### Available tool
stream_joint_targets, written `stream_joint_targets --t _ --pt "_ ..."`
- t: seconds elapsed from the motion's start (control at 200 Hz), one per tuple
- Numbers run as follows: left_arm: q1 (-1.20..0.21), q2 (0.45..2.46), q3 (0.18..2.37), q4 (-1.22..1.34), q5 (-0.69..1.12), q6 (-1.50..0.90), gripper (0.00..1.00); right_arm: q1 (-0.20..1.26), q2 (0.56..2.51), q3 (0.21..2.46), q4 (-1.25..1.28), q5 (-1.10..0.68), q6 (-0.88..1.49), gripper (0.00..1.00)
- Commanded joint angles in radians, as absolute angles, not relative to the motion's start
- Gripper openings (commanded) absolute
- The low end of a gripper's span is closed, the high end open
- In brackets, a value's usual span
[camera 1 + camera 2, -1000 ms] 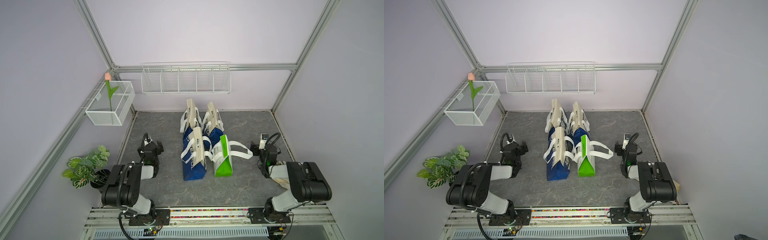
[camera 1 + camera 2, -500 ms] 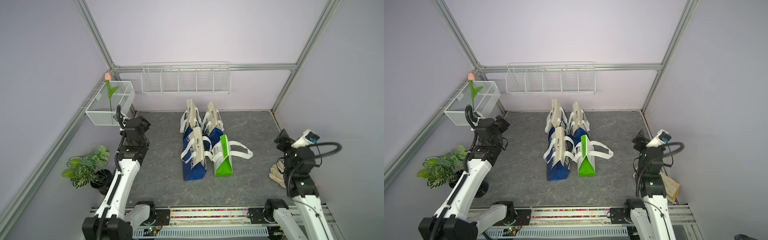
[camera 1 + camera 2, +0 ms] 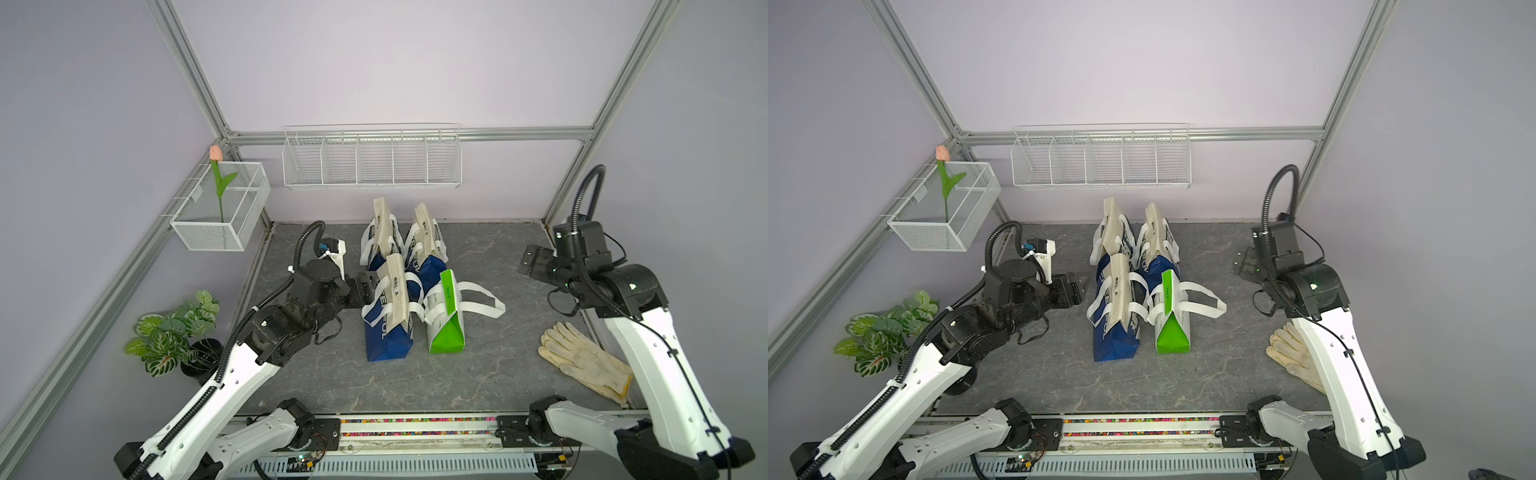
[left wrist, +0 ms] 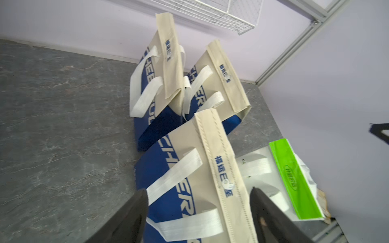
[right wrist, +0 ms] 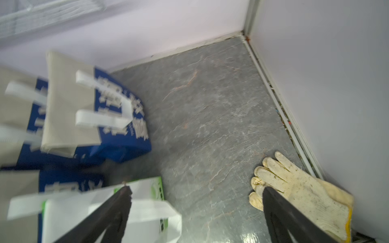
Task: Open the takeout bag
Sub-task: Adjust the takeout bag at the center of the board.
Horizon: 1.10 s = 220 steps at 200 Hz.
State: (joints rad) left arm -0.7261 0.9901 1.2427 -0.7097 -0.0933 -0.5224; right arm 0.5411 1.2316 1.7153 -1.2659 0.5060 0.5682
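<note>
— Grey marbled bench (image 3: 316,374) under lilac walls: what stands on it?

— Four bags in a cluster at mid-bench. At the front, the green takeout bag (image 3: 446,328) stands upright. Its green top strip is folded flat and its white handles splay toward the right arm's side. Just beside it, on the left arm's side, is the front blue takeout bag (image 3: 388,332), its beige top folded shut. Behind the green bag, toward the back wall, two more blue takeout bags (image 3: 380,232) (image 3: 428,241) stand side by side, also closed.

— And the arms?

— The left tool (image 3: 365,291) hangs at the front blue bag's handles, on the side away from the green bag. Its jaws are parted and grip nothing, though contact with a handle cannot be judged. In the left wrist view its dark fingers (image 4: 134,210) frame that bag's beige fold. The right tool (image 3: 528,262) hangs well apart from the green bag, on the right arm's side, spread wide and empty.

— Anything else?

— A soiled work glove (image 3: 582,361) lies flat at the bench edge, on the right arm's side of the green bag. A wire rack (image 3: 370,162) is on the wall behind. A wire basket (image 3: 220,232) holding a tulip (image 3: 215,153) and a potted plant (image 3: 174,332) sit far off on the left arm's side.
</note>
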Motion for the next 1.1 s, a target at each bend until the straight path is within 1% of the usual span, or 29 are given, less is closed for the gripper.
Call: stream_joint_targets --t 0.0,0.04,0.095,0.18,0.215,0.31,0.375,0.535,0.595,0.645,0.675,0.725,0.75,0.77,0.815,0.835,0.905,0.945,1.045,1.095 --pt "-0.743 1.037 1.305 -0.743 0.048 -0.534 0.75 0.746 1.3 1.79 -1.495 0.6 0.701 0.96" --pt "-0.764 1.055 1.317 -0.737 0.048 -0.534 0.75 0.826 1.341 1.82 -1.53 0.634 0.744 0.94" --pt "-0.799 1.082 1.34 -0.74 0.033 -0.537 0.74 0.91 1.396 1.855 -1.565 0.658 0.792 0.89" --pt "-0.853 1.132 1.386 -0.756 0.022 -0.551 0.72 0.976 1.453 1.886 -1.574 0.653 0.827 0.73" --pt "-0.881 1.15 1.403 -0.759 0.012 -0.562 0.72 0.987 1.462 1.886 -1.556 0.638 0.823 0.71" --pt "-0.921 1.192 1.441 -0.763 0.02 -0.598 0.71 0.987 1.451 1.839 -1.465 0.581 0.784 0.64" --pt "-0.924 1.211 1.45 -0.751 0.045 -0.628 0.7 0.971 1.435 1.796 -1.395 0.535 0.753 0.63" --pt "-0.924 1.255 1.464 -0.713 0.042 -0.654 0.63 0.908 1.366 1.659 -1.193 0.375 0.692 0.59" --pt "-0.924 1.268 1.472 -0.699 0.033 -0.658 0.62 0.902 1.365 1.64 -1.18 0.355 0.682 0.57" --pt "-0.923 1.291 1.498 -0.709 0.026 -0.649 0.62 0.902 1.381 1.651 -1.204 0.371 0.681 0.5" --pt "-0.923 1.31 1.518 -0.726 0.02 -0.642 0.61 0.903 1.388 1.653 -1.212 0.376 0.682 0.49" --pt "-0.923 1.336 1.547 -0.75 0.01 -0.635 0.59 0.903 1.398 1.651 -1.208 0.362 0.675 0.49" --pt "-0.922 1.347 1.557 -0.758 0.008 -0.634 0.58 0.905 1.399 1.649 -1.205 0.359 0.673 0.51" --pt "-0.923 1.352 1.561 -0.761 0.006 -0.636 0.58 0.906 1.4 1.648 -1.202 0.358 0.673 0.55" --pt "-0.923 1.359 1.563 -0.761 0.001 -0.638 0.57 0.904 1.402 1.646 -1.202 0.358 0.678 0.73" --pt "-0.923 1.359 1.56 -0.757 0.0 -0.639 0.57 0.904 1.405 1.649 -1.206 0.363 0.682 0.75" --pt "-0.917 1.355 1.548 -0.746 -0.006 -0.649 0.56 0.904 1.409 1.65 -1.202 0.375 0.674 0.77" --pt "-0.907 1.355 1.54 -0.739 -0.001 -0.659 0.55 0.904 1.41 1.646 -1.194 0.366 0.666 0.77" --pt "-0.882 1.346 1.506 -0.699 0.034 -0.691 0.53 0.905 1.421 1.651 -1.197 0.348 0.659 0.62" --pt "-0.871 1.343 1.492 -0.683 0.047 -0.702 0.52 0.905 1.422 1.645 -1.207 0.358 0.666 0.59"
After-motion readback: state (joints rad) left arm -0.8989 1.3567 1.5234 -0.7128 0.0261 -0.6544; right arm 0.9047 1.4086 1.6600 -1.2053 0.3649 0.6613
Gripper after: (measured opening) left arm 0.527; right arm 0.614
